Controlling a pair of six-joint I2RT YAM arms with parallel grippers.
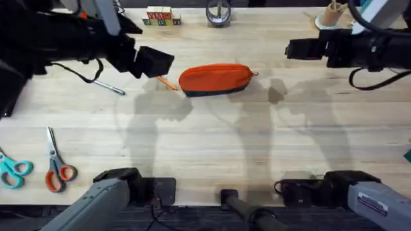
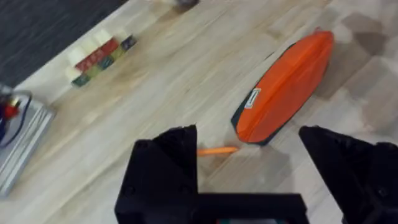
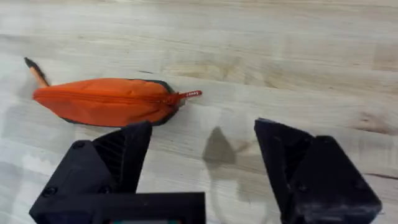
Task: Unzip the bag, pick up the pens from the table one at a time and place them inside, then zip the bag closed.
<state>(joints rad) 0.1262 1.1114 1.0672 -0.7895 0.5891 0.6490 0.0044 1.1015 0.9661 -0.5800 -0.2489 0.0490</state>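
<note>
Crosswise on the table point(image 1: 212, 138) lies the bag point(image 1: 215, 79), pull point(image 3: 191, 94) rightward, both claws spread wide.

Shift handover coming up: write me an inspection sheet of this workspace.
Surface: wooden table, bag near the middle.
Job's things: orange bag zipped shut, pull at its end; orange pen beside the bag; silver pen further left.
Clutter: two pairs of scissors, toy blocks, tape roll.
Grippers: left gripper and right gripper both open, holding nothing, above the table.
Cables: black cable hanging from the left arm.
Surroundings: dark floor, more robot arms at the table's edge.
</note>
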